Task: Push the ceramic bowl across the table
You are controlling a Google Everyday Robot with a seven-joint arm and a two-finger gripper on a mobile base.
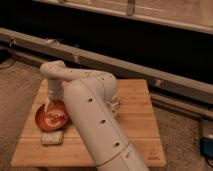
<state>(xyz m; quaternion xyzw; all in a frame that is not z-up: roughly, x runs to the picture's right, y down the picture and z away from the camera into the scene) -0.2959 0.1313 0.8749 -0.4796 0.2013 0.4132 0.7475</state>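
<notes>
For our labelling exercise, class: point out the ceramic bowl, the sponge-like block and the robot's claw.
ceramic bowl (54, 119), camera view, on its glossy inside.
sponge-like block (52, 138), camera view, on its top face.
claw (48, 105), camera view, on its lower end, at the bowl's far rim.
</notes>
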